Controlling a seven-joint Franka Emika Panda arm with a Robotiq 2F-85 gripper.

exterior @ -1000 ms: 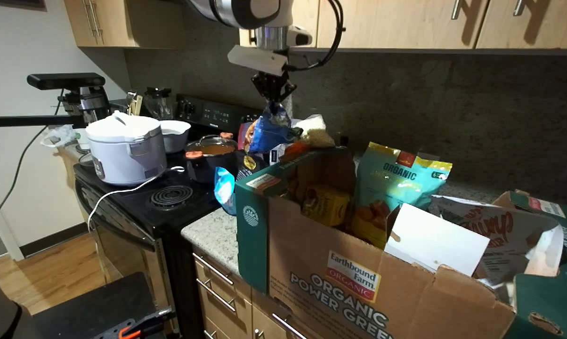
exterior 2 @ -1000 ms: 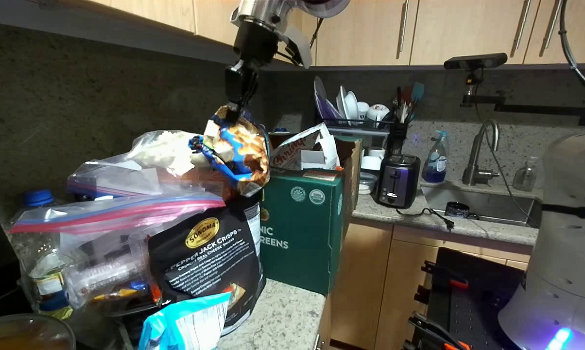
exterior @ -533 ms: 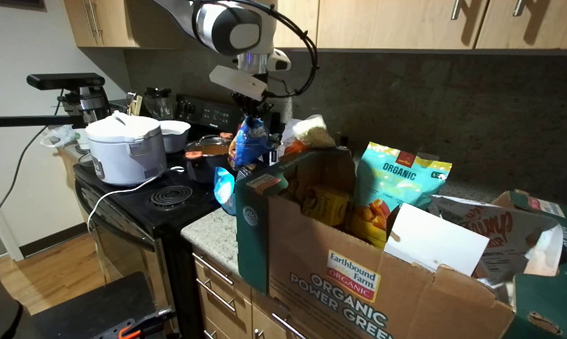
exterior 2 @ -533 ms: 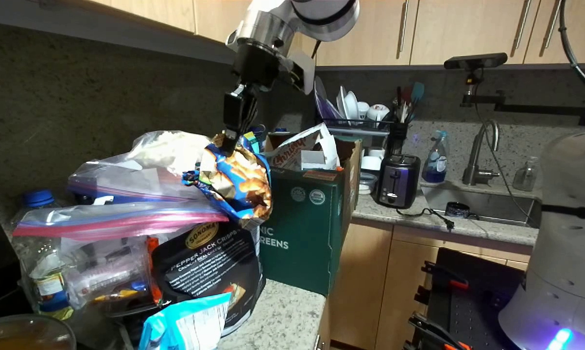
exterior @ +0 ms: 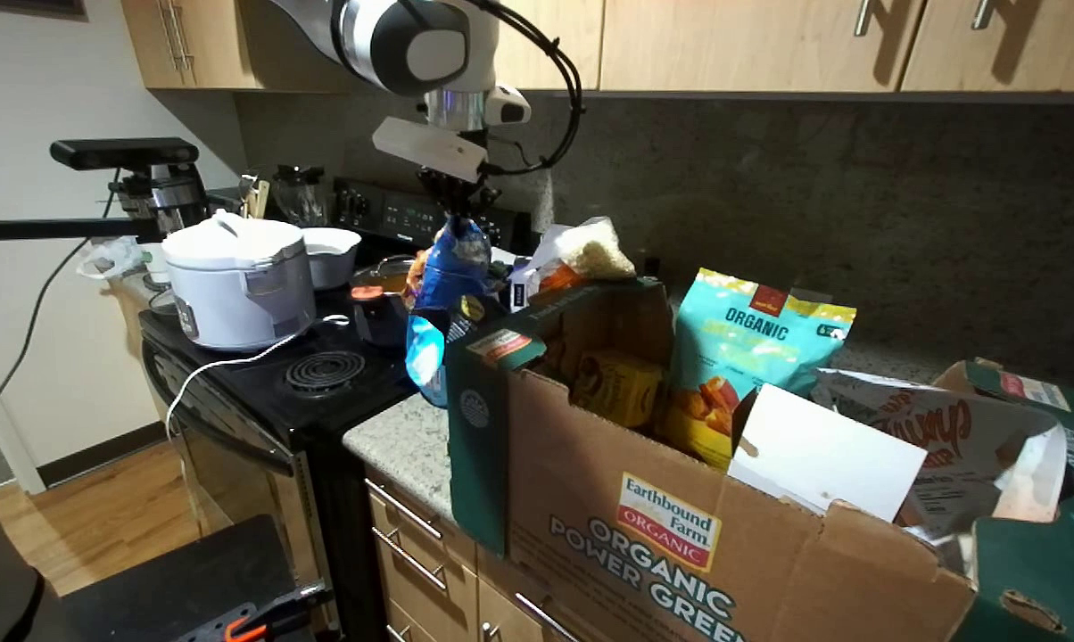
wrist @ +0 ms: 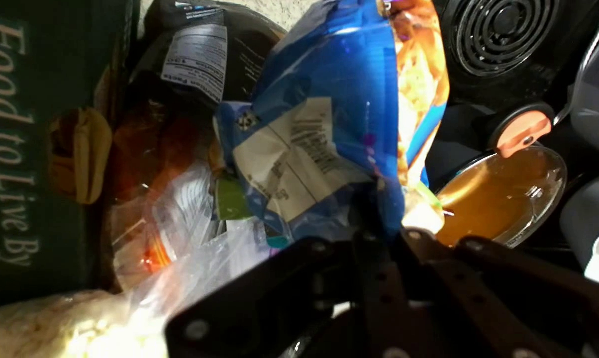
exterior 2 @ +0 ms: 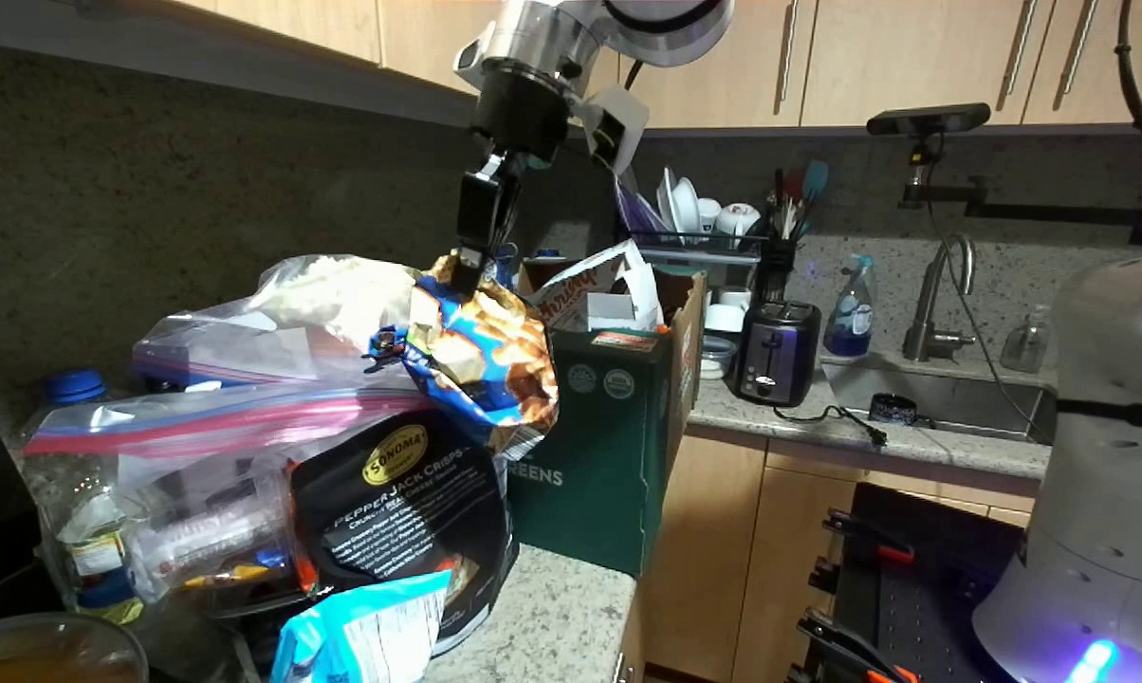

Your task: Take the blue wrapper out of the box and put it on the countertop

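Note:
The blue wrapper [exterior: 455,276] is a crumpled blue bag with a white label and a food picture. My gripper [exterior: 459,220] is shut on its top edge; the wrapper hangs below the fingers. The wrapper also shows in an exterior view [exterior 2: 495,360] and the wrist view [wrist: 339,84]. It hangs outside the box [exterior: 582,473], past the box's green end [exterior 2: 585,517], by the black pouch. The countertop [exterior 2: 571,598] shows in front of the box end and in an exterior view [exterior: 403,446]. The fingertips [wrist: 379,233] are dark in the wrist view.
A black pouch [exterior 2: 391,522], a cyan bag [exterior 2: 367,631] and clear zip bags [exterior 2: 211,427] crowd the counter beside the box. A pot of brown liquid [wrist: 503,194] and a white cooker [exterior: 243,285] stand on the black stove [exterior: 260,392]. A teal pouch [exterior: 751,348] stands in the box.
My gripper has carried the blue wrapper away from the box toward the stove side and lower. In an exterior view the zip bag and black pouch shifted slightly as it passed.

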